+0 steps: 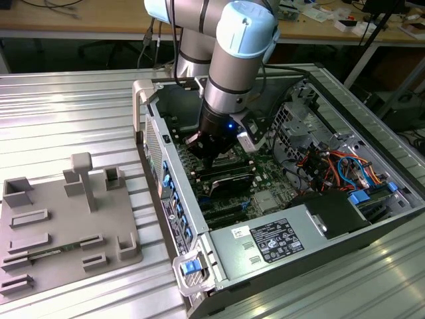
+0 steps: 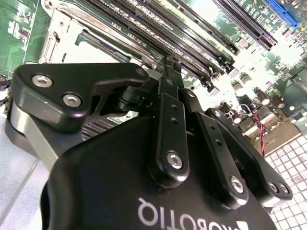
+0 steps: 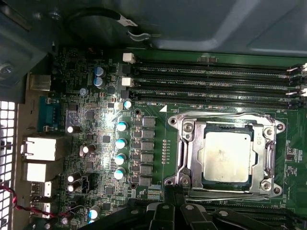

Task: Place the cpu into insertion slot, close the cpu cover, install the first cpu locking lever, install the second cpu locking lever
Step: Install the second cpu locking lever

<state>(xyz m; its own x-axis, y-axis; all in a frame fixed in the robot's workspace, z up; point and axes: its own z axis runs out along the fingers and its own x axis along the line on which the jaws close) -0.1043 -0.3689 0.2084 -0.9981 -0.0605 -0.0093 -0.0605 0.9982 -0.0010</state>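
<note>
Right, logging what I am seeing from my remote station.

Arm: the arm (image 1: 229, 60) is reaching down into the open computer case (image 1: 279, 199) in the exterior view, and its black gripper (image 1: 214, 158) is hanging low over the motherboard (image 1: 249, 189).

Gripper: in the second wrist view the gripper (image 2: 169, 64) is showing its black linkages and fingers (image 2: 168, 86) drawn together to a narrow tip just over the memory slots (image 2: 158, 33). Jaws: they are looking closed, and I am seeing nothing held between them.

Cpu: in the first wrist view the cpu (image 3: 224, 156) is sitting flat in the socket, its silvery-grey top facing up.

Cpu cover: the cpu cover (image 3: 189, 153) is lying down flat around the chip, its metal frame bordering the chip on every side, with the chip showing through the square opening.

Levers: a thin metal rod (image 3: 220, 194) is running along the socket edge nearest the gripper; I cannot tell whether it is latched.

Gripper versus socket: in the first wrist view the gripper's black links (image 3: 180, 215) are sitting just beside that socket edge, not touching the chip.

Surroundings: a grey fixture plate (image 1: 66, 226) is lying on the ribbed metal table (image 1: 66, 113), towards the exterior view's left, well apart from the case.
</note>
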